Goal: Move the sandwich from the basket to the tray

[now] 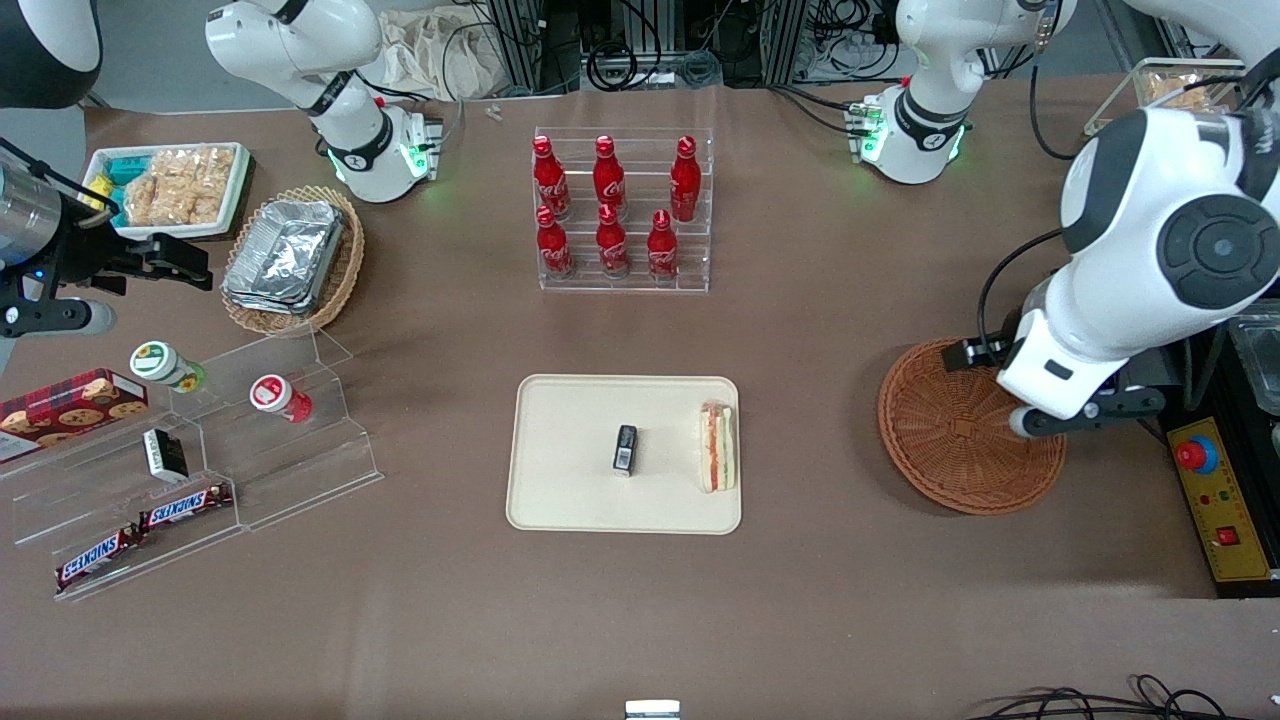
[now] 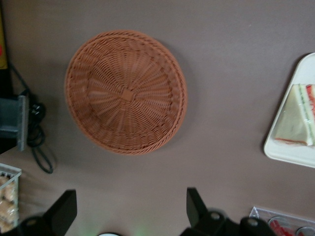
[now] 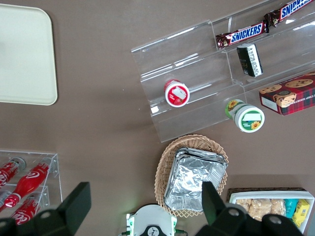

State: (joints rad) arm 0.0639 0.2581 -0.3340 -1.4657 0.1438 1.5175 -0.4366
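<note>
The sandwich lies on the cream tray, at the tray's edge nearest the working arm. The round reddish-brown wicker basket sits empty toward the working arm's end of the table. My left gripper hangs above the basket's rim that is farther from the front camera. It is open and empty. The left wrist view shows the empty basket, the sandwich on the tray's corner, and my gripper with its fingers wide apart over bare table.
A small black object lies in the middle of the tray. A clear rack of red bottles stands farther from the front camera. A yellow control box sits beside the basket. Clear tiered shelves with snacks stand toward the parked arm's end.
</note>
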